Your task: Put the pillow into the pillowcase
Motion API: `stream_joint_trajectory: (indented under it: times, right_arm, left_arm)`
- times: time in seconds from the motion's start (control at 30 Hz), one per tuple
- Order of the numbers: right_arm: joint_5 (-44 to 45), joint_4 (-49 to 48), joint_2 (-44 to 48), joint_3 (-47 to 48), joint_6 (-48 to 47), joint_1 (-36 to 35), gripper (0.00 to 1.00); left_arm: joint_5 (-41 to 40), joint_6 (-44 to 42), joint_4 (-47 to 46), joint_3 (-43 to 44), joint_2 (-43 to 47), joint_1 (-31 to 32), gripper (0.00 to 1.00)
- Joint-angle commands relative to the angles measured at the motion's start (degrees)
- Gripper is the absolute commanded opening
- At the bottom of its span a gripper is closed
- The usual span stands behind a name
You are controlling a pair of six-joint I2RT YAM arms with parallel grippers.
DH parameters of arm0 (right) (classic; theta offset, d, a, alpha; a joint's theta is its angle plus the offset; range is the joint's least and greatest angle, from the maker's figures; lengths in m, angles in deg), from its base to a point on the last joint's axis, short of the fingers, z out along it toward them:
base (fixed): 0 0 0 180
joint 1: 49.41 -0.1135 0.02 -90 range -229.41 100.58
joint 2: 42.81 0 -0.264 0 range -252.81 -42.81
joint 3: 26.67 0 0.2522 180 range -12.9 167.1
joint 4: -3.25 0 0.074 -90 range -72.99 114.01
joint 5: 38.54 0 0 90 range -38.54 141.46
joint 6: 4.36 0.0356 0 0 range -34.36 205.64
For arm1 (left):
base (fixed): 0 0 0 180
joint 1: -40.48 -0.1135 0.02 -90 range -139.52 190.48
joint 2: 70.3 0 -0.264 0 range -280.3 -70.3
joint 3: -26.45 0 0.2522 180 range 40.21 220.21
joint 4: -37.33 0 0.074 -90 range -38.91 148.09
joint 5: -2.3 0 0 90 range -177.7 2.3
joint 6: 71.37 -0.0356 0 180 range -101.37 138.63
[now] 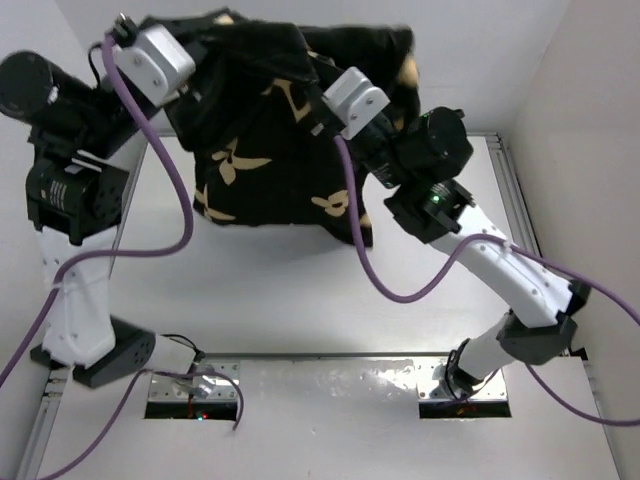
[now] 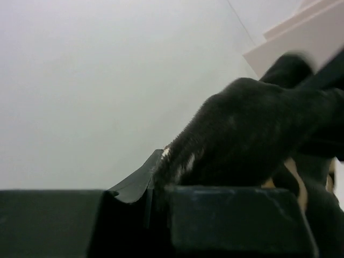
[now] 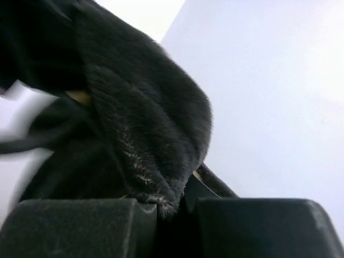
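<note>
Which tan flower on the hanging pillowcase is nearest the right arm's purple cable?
The flower at the lower right hem of the pillowcase, just beside the cable; the rest sit farther left or higher up.

Desk (image 1: 280,290): white, matte, flat. Grey metal rail (image 1: 515,200) runs along its right edge, near to far. A second rail (image 1: 38,425) shows at the near left corner.

Two bare metal plates sit in the near edge, well apart: left plate (image 1: 165,395) and right plate (image 1: 495,405). A glossy strip (image 1: 330,372) lies between them.

Plain white back wall (image 1: 480,50) and right wall (image 1: 590,120) enclose the desk.

Both wrist views: blank pale wall (image 2: 107,80) as backdrop. Left wrist view, upper right corner: a pinkish-beige panel (image 2: 306,35).
</note>
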Motion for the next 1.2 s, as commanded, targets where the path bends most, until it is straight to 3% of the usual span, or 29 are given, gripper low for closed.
stream_joint_trajectory:
  times: [0.0,0.1,0.2,0.27,0.33,0.43,0.47,0.5,0.53,0.57,0.63,0.67,0.7,0.77,0.8,0.83,0.9,1.0,1.07,1.17]
  right_arm:
    - [8.16,4.44,7.42,-6.19,5.07,7.33,0.00]
    - [5.89,17.24,7.86,-11.29,13.70,11.21,0.00]
    - [-0.87,33.35,6.29,-9.55,16.88,12.10,0.00]
    - [-5.78,42.82,4.36,-5.69,17.85,12.53,0.00]
    - [-7.22,44.90,3.73,-4.09,19.95,13.59,0.00]
    - [-3.64,38.42,3.74,-2.62,22.41,15.34,0.00]
    - [-0.49,34.48,2.78,0.19,22.60,15.52,0.00]
    - [8.42,32.88,-0.89,4.48,22.51,15.44,0.00]
    - [12.77,31.12,-3.36,15.66,21.99,15.44,0.00]
    - [16.56,25.88,-5.74,21.08,21.20,15.17,0.00]
    - [17.40,17.88,-7.44,27.61,16.13,13.07,0.00]
    - [15.91,8.96,-5.86,25.81,14.18,11.58,0.00]
    - [12.15,5.74,-0.80,22.66,10.24,7.65,0.00]
    - [8.27,1.15,5.81,9.93,7.58,3.85,0.00]
    - [3.03,0.96,9.50,4.40,6.52,1.05,0.00]
    - [1.76,0.61,16.06,-6.97,6.77,0.15,0.00]
    - [4.80,4.09,22.33,-19.92,10.27,-1.61,0.00]
    - [8.59,1.95,26.48,-32.25,10.03,-3.63,0.00]
    - [7.90,-2.64,27.38,-32.31,10.64,-5.47,0.00]
    - [5.18,5.59,20.13,-17.85,10.91,-8.28,0.00]
  left_arm:
    - [-19.46,-7.69,-8.39,-15.30,5.14,-4.52,0.00]
    - [-19.63,-9.80,-0.04,-30.08,8.23,-4.79,0.00]
    - [-20.69,-10.25,4.72,-37.86,8.41,-6.10,0.00]
    - [-19.47,-9.02,7.80,-38.24,7.09,-7.24,0.00]
    - [-18.94,-8.06,10.27,-36.49,4.64,-8.30,0.00]
    - [-19.98,-6.83,11.60,-30.35,-0.01,-8.92,0.00]
    - [-21.82,-6.39,10.99,-23.54,-2.03,-8.92,0.00]
    - [-22.88,-5.60,10.90,-18.08,-4.14,-8.92,0.00]
    - [-24.02,-3.85,10.89,-11.93,-9.47,-8.92,0.00]
    - [-25.68,-3.14,10.55,3.18,-12.48,-8.92,0.00]
    - [-27.36,-3.30,6.96,14.28,-16.28,-8.30,0.00]
    - [-27.72,-4.17,-0.54,13.02,-14.38,-7.78,0.00]
    - [-27.64,-5.05,-5.58,7.87,-6.79,-7.51,0.00]
    - [-24.85,-7.17,-17.17,-8.60,1.60,-7.07,0.00]
    - [-23.08,-7.43,-15.49,-9.49,4.94,-6.90,0.00]
    - [-20.63,-6.13,-10.60,-5.58,5.15,-6.90,0.00]
    - [-14.73,-5.85,7.40,-7.10,6.28,-6.90,0.00]
    - [-18.56,-8.13,5.81,-17.55,11.81,-7.25,0.00]
    - [-22.52,-9.19,4.39,-17.77,12.01,-7.86,0.00]
    - [-25.60,-9.19,5.10,-8.20,8.06,-8.30,0.00]
